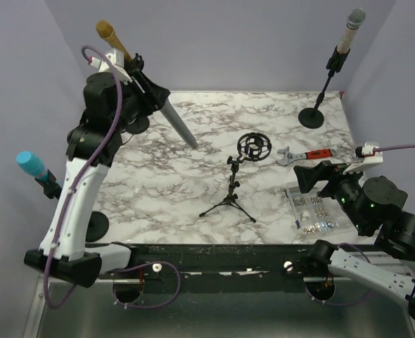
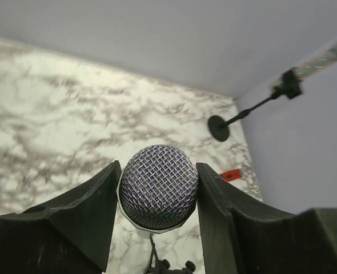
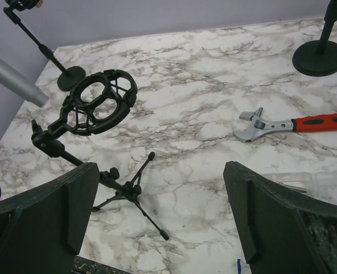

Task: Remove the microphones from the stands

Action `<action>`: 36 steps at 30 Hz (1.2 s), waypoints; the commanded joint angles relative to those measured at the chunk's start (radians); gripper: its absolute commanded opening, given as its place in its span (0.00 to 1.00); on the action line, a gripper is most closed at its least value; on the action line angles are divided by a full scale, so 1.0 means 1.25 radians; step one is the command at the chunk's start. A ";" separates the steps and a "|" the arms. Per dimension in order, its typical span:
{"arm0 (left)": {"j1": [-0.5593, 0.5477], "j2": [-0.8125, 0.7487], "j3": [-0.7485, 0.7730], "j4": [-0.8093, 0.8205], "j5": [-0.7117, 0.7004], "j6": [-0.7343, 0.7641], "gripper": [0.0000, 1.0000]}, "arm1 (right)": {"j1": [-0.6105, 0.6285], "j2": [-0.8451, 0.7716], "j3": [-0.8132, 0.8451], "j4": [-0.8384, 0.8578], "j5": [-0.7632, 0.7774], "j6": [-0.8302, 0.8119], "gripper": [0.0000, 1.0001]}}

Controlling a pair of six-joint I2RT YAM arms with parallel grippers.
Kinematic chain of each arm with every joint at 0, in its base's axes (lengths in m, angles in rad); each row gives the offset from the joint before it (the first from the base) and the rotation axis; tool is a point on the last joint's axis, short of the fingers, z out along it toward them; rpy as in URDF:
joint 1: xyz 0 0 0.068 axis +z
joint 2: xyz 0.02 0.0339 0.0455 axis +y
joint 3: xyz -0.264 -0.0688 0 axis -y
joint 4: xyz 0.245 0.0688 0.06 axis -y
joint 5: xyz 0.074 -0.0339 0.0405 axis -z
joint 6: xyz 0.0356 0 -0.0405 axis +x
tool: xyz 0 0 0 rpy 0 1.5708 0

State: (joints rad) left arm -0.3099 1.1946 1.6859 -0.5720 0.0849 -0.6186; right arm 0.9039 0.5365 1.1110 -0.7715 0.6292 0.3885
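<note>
My left gripper is shut on a grey microphone and holds it in the air over the table's back left, its handle slanting down to the right. In the left wrist view its mesh head sits clamped between my fingers. The small black tripod stand stands mid-table with its round shock mount empty; it also shows in the right wrist view. My right gripper is open and empty, raised at the right; in its wrist view nothing lies between the jaws.
A gold microphone on a stand at back left, a blue one at the left edge, a silver one on a round-based stand at back right. A red-handled wrench and a clear parts box lie at the right.
</note>
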 commanded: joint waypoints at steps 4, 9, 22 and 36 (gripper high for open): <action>0.129 0.106 -0.172 -0.018 -0.090 -0.305 0.00 | 0.003 0.017 0.000 0.013 -0.016 0.014 1.00; 0.180 0.224 -0.166 -0.067 -0.149 -0.433 0.00 | 0.002 0.038 0.006 0.016 -0.020 0.019 1.00; 0.346 0.566 0.013 -0.225 -0.140 -0.577 0.00 | 0.003 0.050 0.025 -0.001 -0.029 0.054 1.00; 0.514 0.684 0.029 -0.265 -0.121 -0.583 0.00 | 0.002 0.068 0.024 0.003 -0.039 0.062 1.00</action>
State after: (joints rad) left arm 0.2882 2.0315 1.7092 -0.8913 -0.0696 -1.3502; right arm 0.9039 0.6147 1.1267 -0.7681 0.6010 0.4469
